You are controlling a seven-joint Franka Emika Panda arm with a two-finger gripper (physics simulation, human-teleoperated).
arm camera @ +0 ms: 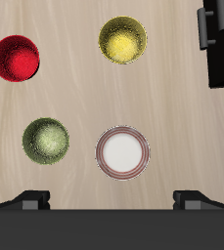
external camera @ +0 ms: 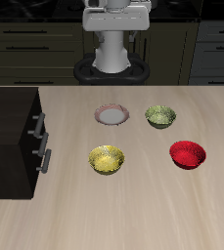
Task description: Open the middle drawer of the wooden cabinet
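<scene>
Middle drawer's short grey bar handle [external camera: 45, 157] on the large near-black wooden cabinet [external camera: 8, 137], nine o'clock of the bowls; long axis probably front-to-back. Fingers [arm camera: 112, 198] spread wide, well apart from it.

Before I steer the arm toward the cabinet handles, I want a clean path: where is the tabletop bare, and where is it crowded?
Bare: the wide strip along the table's front edge, nearer than the yellow bowl and red bowl, and the gap between the yellow bowl and the wooden cabinet. Crowded: mid-table, where those two sit close to the white plate and green bowl.
</scene>
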